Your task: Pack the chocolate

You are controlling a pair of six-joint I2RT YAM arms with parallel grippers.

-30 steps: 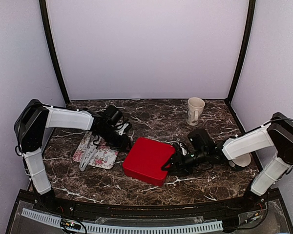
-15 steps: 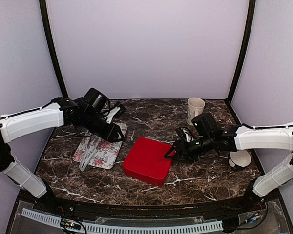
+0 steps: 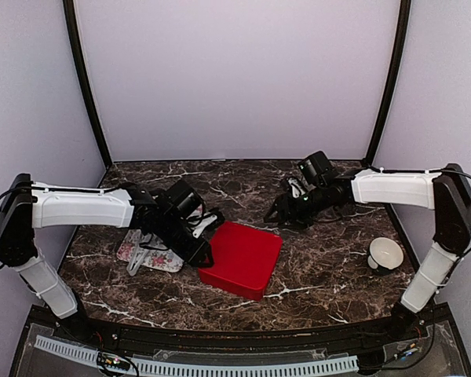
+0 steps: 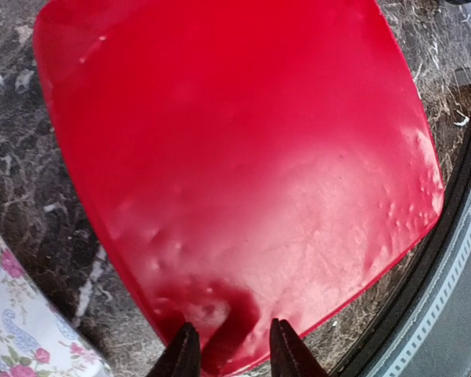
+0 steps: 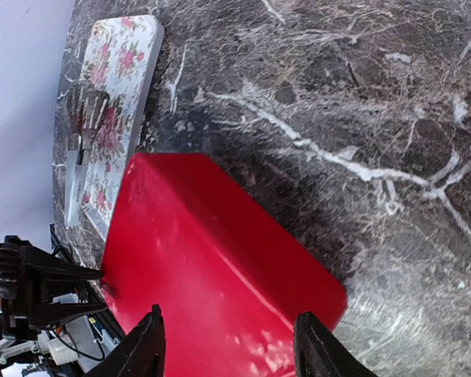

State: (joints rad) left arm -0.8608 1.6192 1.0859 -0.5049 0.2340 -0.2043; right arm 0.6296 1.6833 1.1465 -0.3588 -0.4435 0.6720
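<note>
The chocolate is out of view. A red box [image 3: 241, 258] with its lid on sits mid-table; it fills the left wrist view [image 4: 235, 157] and shows in the right wrist view [image 5: 204, 267]. My left gripper [image 3: 206, 253] [image 4: 234, 357] is low at the box's left corner, jaws a narrow gap apart with that corner showing between the tips. Whether the tips touch the lid I cannot tell. My right gripper [image 3: 280, 214] [image 5: 231, 349] hovers open behind the box's far right side, and its fingers hold nothing.
A floral tray [image 3: 135, 247] [image 5: 118, 86] with metal utensils [image 5: 82, 133] lies left of the box, partly under the left arm. A white bowl [image 3: 385, 253] stands near the right arm's base. The table's front rail runs close in front of the box's near edge.
The left arm rose over the tray, then came down to the box's left corner with its jaws narrower. The right arm drew back from the box's right side toward the far right.
</note>
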